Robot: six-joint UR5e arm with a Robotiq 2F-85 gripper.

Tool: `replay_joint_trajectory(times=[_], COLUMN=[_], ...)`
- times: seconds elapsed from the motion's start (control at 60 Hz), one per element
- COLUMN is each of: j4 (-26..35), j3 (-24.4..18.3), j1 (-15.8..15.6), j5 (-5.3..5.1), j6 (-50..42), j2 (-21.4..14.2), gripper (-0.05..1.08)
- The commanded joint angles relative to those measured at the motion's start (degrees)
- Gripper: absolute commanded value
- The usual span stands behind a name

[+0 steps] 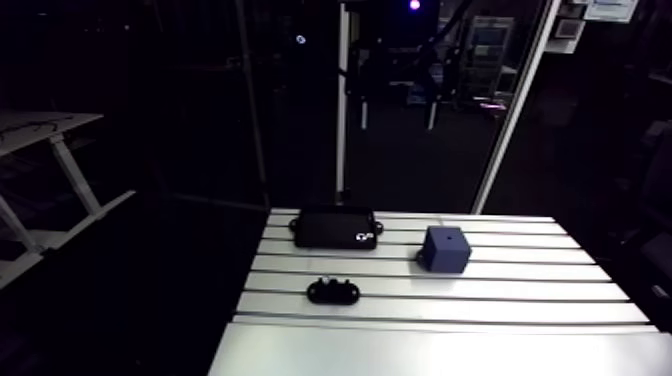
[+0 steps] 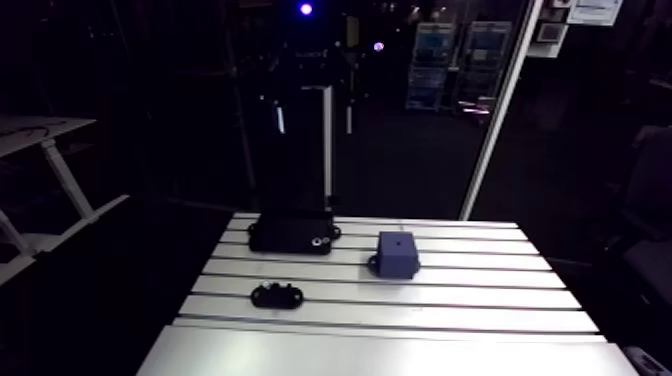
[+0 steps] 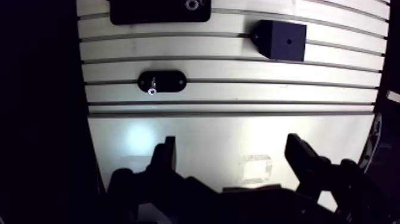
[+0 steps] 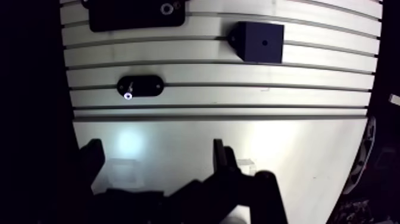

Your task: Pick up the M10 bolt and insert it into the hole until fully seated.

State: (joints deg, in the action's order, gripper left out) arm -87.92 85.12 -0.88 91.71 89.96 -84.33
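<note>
A small black oval holder (image 3: 161,82) lies on the slotted table (image 3: 250,92), and a shiny bolt (image 3: 153,90) stands in its left end. A dark blue cube (image 1: 445,249) with a small hole in its top face (image 3: 288,42) sits farther back, to the right of the holder. In the wrist view my gripper (image 3: 232,143) hangs over the smooth front part of the table, well short of the holder. Its fingers (image 3: 168,149) are open, with nothing between them. I cannot make out the gripper in the arm view.
A flat black plate (image 1: 335,228) with a shiny ring fitting (image 3: 191,5) lies at the table's back, behind the holder. The table's left edge (image 3: 89,113) drops into darkness. A faint clear tape patch (image 3: 256,168) marks the smooth front plate.
</note>
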Motion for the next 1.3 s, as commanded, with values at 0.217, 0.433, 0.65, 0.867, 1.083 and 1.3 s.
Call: replay_joint_trajectory(times=[0.217,0.433,0.65,0.867,1.083,1.3], j4=[-2.31,-3.0,-12.1,-19.94,-27.31,-30.09], j3=[-3.34,-2.36,4.31,10.64,16.4,20.4], j1=[-3.69,-3.78,-4.35,-6.78,-8.07,-8.09], j5=[-0.34,-0.6,-1.45,-2.29,-1.85,-1.76], j6=[2.03,1.29,-1.86,-3.15,-6.24,-6.33], j2=[-1.49,-0.72,-0.7,-0.61,-0.62,-0.61], gripper=[0.01,0.01,0.01,0.01,0.01,0.01])
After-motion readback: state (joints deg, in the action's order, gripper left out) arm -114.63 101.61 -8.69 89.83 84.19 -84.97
